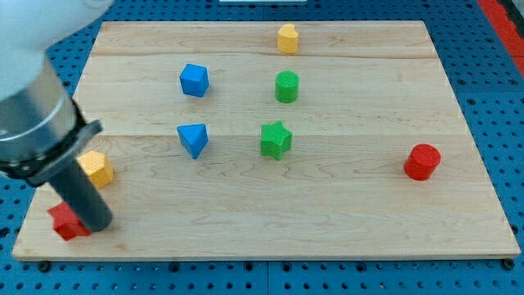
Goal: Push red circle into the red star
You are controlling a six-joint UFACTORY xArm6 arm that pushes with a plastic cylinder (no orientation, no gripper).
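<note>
The arm [33,90] fills the view's upper left as a broad, blurred shape. Its top part is white and rounded. Below that comes a grey cylindrical section, darker toward its lower edge, ending in a black collar with a small black tab jutting out to the view's right. From the collar a straight dark rod [82,197] runs down, smooth and round, charcoal with a faint sheen along one side. My tip [98,227] is blunt and rounded.
</note>
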